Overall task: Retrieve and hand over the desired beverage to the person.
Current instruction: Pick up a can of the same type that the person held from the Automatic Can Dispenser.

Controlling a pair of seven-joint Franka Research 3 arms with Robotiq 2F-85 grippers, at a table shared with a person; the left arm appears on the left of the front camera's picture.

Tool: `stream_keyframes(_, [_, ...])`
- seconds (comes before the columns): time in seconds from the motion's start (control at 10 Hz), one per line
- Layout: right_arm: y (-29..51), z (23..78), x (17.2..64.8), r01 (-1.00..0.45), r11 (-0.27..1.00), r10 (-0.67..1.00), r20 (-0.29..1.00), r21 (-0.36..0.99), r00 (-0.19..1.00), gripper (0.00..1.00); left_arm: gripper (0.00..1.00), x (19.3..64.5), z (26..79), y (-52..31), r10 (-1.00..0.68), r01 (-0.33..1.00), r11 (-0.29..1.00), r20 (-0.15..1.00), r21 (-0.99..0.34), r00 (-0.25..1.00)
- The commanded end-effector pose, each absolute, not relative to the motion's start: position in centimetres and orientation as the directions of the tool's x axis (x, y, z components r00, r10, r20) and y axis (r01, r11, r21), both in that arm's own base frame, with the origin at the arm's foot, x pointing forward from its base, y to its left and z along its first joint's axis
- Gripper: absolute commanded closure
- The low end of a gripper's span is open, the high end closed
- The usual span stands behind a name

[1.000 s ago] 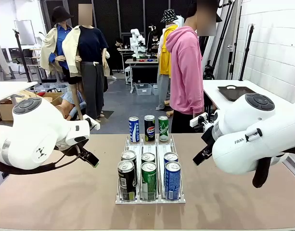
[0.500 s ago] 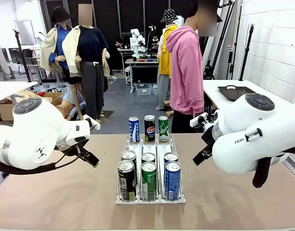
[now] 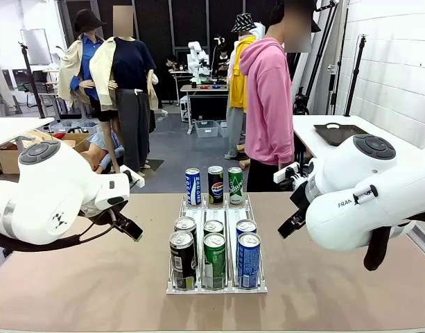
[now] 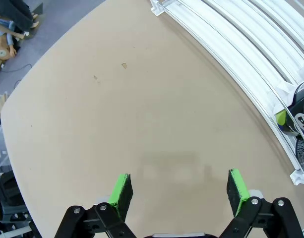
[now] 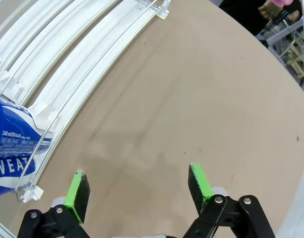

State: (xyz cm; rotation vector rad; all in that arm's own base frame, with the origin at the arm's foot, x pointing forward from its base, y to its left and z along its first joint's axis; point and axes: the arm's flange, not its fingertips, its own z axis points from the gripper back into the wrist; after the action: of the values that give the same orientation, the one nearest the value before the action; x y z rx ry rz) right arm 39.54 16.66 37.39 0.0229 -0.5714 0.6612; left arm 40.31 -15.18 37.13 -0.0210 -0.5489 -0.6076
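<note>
A clear three-lane rack [image 3: 215, 284] stands mid-table, with several beverage cans in it. Black [image 3: 182, 261], green [image 3: 214, 261] and blue [image 3: 248, 261] cans fill its near end; blue, black and green cans [image 3: 215, 184] stand at the far end. The person [image 3: 269, 104] in a pink hooded sweatshirt stands behind the table. My left gripper [image 3: 131, 229] [image 4: 179, 188] hangs open over bare tabletop left of the rack [image 4: 251, 64]. My right gripper [image 3: 290, 223] [image 5: 138, 186] is open and holds nothing, right of the rack [image 5: 82, 54], with the blue can [image 5: 13, 144] at the picture's left edge.
Bare brown tabletop [image 3: 94, 284] lies on both sides of the rack. A white side table with a dark tray [image 3: 340, 133] stands at the far right. A can's edge [image 4: 296, 116] shows at the rack's end in the left wrist view.
</note>
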Motion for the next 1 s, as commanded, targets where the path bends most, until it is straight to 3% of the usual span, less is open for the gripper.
stream_keyframes(0.0, [16.3,38.4,39.6,-0.571,0.805,0.571,0.478,-0.163,0.668,0.00,0.00,40.3,38.0,-14.9,-0.511,0.533,0.839,0.490,0.105,0.707])
stream_keyframes(0.3, [15.9,43.1,41.0,-0.568,0.810,0.570,0.415,-0.143,0.709,0.00,0.00,41.4,43.1,-12.4,-0.436,0.476,0.879,0.415,0.007,0.799])
stream_keyframes(0.5, [15.1,47.0,41.9,-0.527,0.850,0.485,0.405,-0.009,0.775,0.00,0.00,42.0,46.9,-10.5,-0.407,0.485,0.866,0.388,-0.124,0.827])
stream_keyframes(0.7, [13.6,50.5,42.1,-0.441,0.891,0.350,0.451,0.111,0.821,0.00,0.00,41.4,50.2,-7.2,-0.350,0.473,0.853,0.430,-0.220,0.832])
stream_keyframes(0.9, [10.0,52.9,41.6,-0.449,0.831,0.277,0.458,0.327,0.845,0.00,0.00,40.5,51.6,-3.2,-0.241,0.495,0.769,0.534,-0.404,0.810])
